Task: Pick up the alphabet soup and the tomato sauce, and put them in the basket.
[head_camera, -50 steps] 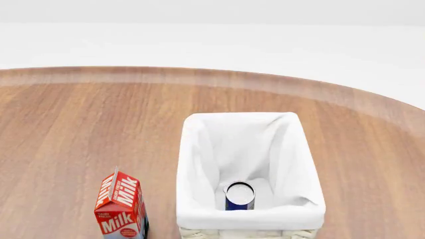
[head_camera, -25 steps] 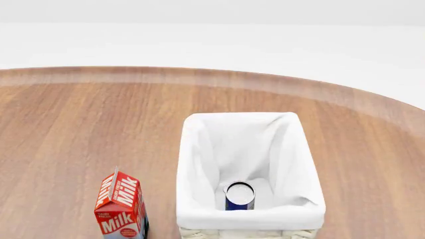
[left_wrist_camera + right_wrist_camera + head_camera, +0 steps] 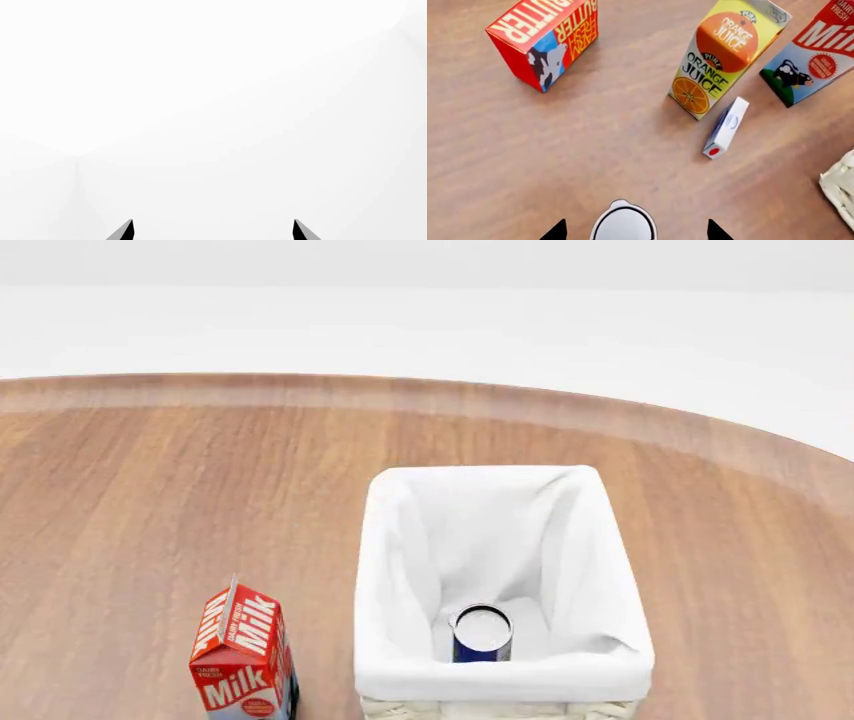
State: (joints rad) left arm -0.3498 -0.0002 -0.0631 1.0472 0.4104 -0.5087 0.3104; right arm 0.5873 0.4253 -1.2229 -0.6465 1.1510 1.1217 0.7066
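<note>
In the head view, the alphabet soup (image 3: 481, 632) stands upright inside the basket (image 3: 400, 540), near its front wall; its blue label and silvery top show. Neither gripper appears in that view. In the right wrist view, a silvery-topped can (image 3: 624, 224) that I take for the tomato sauce stands on the table, its label hidden. My right gripper (image 3: 635, 232) is open, one fingertip on each side of the can with a gap at both. My left gripper (image 3: 213, 231) is open over plain white, holding nothing.
A milk carton (image 3: 244, 655) stands left of the basket. The right wrist view shows a butter box (image 3: 547, 40), an orange juice carton (image 3: 727, 50), the milk carton (image 3: 814, 50), a small white-and-blue box (image 3: 726, 127) lying flat, and a corner of the basket (image 3: 840, 190).
</note>
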